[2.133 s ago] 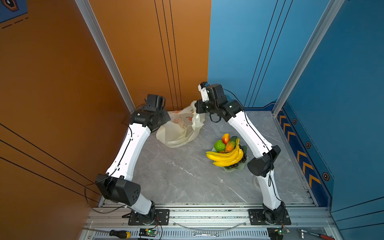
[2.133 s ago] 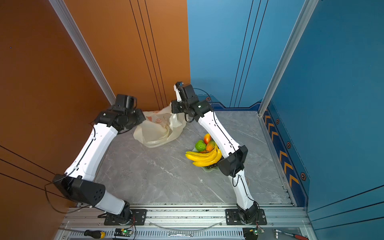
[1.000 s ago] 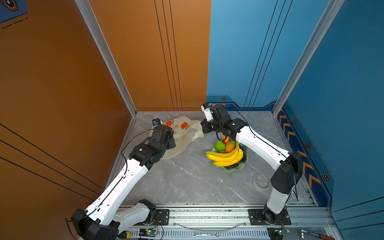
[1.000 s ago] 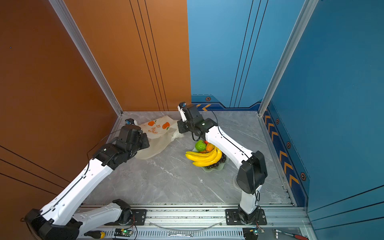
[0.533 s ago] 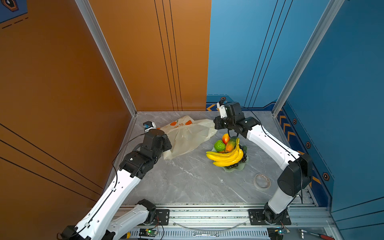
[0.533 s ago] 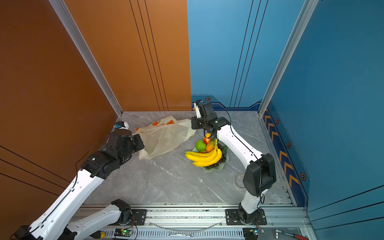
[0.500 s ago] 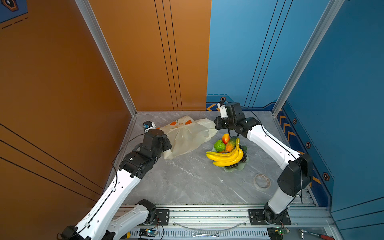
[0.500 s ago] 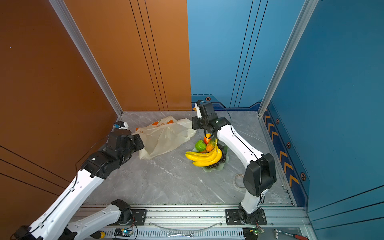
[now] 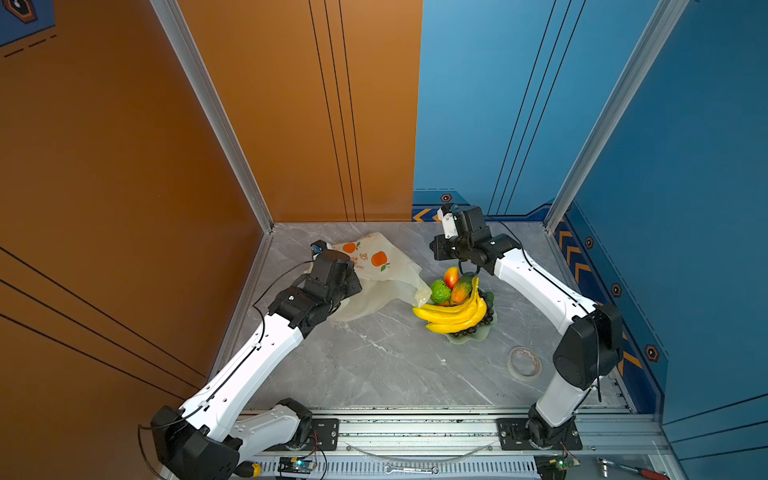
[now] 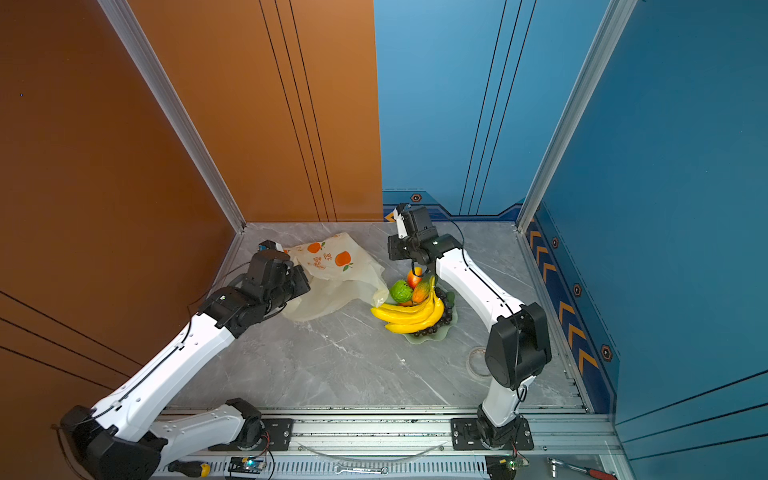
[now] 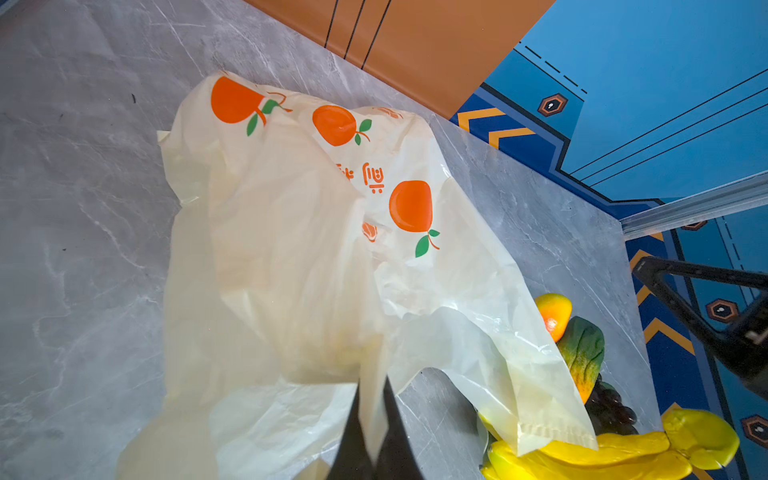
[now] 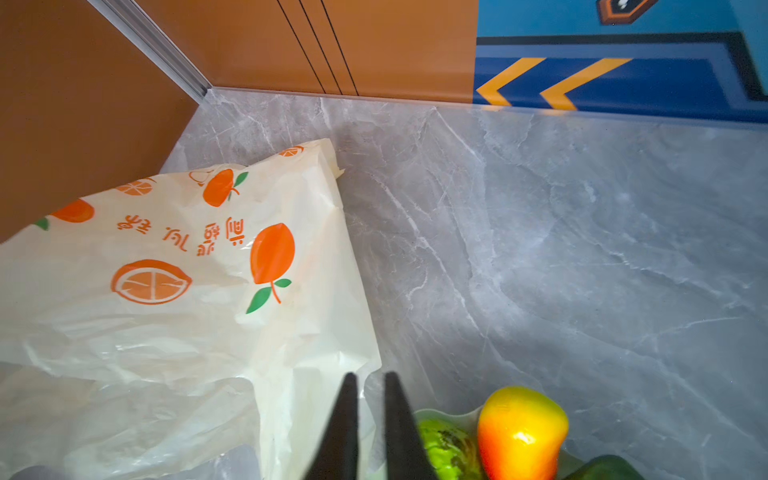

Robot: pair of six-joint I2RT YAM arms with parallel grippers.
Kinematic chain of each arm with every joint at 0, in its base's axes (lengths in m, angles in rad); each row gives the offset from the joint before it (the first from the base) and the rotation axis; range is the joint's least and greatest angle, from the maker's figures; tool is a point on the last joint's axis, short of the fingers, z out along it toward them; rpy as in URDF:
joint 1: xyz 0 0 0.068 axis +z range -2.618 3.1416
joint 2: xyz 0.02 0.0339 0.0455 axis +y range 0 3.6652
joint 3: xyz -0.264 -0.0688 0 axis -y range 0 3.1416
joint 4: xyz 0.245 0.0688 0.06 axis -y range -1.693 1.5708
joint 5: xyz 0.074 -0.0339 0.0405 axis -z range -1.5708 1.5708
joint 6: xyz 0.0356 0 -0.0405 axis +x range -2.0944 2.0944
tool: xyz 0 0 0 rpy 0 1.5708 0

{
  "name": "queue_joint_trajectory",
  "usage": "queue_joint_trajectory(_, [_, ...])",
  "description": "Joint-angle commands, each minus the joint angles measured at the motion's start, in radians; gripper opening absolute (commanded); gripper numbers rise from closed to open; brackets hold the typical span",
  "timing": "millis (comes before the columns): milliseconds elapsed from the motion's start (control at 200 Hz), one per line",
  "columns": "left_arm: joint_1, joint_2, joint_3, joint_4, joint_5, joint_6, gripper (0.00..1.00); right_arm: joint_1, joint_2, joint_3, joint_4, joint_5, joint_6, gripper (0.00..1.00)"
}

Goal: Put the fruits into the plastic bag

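Your left pincer (image 11: 372, 384) is clamped on a fold of the plastic bag (image 9: 376, 276). The left wrist view shows both fingers (image 11: 353, 432) pressing thin film between them. The bag hangs crumpled from it above the bench (image 9: 374, 370), left of the dish, printed side up. In both top views it spreads from your left arm toward the dish (image 9: 469, 340). In the left wrist view one loose end of the bag lies over the tip of the bananas (image 9: 453, 316).

Your right pincer (image 12: 369, 380) hangs over the back of the dish, just beside the bag's edge, with its fingers a little apart. The bag's corner shows past the tips. It looks free of them, though that view is too tight to be sure.

The fruits (image 10: 415, 316) you can see sit heaped in the dish. The bananas are in front. Behind them are a mango (image 9: 451, 276), a bumpy green fruit (image 9: 439, 291) and a papaya (image 9: 464, 289). Dark grapes (image 9: 485, 318) lie along the dish's right rim.
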Motion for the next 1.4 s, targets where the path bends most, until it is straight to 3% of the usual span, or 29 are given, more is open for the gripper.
queue_joint_trajectory(0, [-0.015, 0.026, 0.051, 0.019, 0.049, -0.009, 0.00, 0.009, -0.037, 0.066, -0.069, -0.078, 0.029, 0.69])
queue_joint_trajectory(105, [-0.022, 0.038, 0.073, 0.023, 0.058, -0.010, 0.00, 0.028, -0.056, 0.106, -0.185, -0.117, 0.014, 0.80])
queue_joint_trajectory(295, [-0.035, 0.054, 0.086, 0.040, 0.081, -0.028, 0.00, 0.082, -0.061, 0.125, -0.436, -0.090, -0.086, 0.81])
queue_joint_trajectory(441, [-0.049, 0.057, 0.085, 0.063, 0.087, -0.070, 0.00, 0.102, -0.056, 0.054, -0.498, -0.017, -0.136, 0.81])
queue_joint_trajectory(721, [-0.091, 0.101, 0.107, 0.082, 0.105, -0.116, 0.00, 0.102, -0.109, -0.009, -0.453, 0.073, -0.101, 0.82])
queue_joint_trajectory(1021, [-0.106, 0.108, 0.108, 0.081, 0.124, -0.120, 0.00, 0.068, 0.026, 0.012, -0.369, 0.119, -0.191, 0.82])
queue_joint_trajectory(1207, [-0.106, 0.107, 0.117, 0.072, 0.129, -0.125, 0.00, 0.144, 0.104, 0.103, -0.324, 0.213, -0.293, 0.82])
queue_joint_trajectory(1392, [-0.103, 0.113, 0.142, 0.059, 0.144, -0.128, 0.00, 0.277, 0.086, 0.041, -0.093, 0.300, -0.391, 0.84])
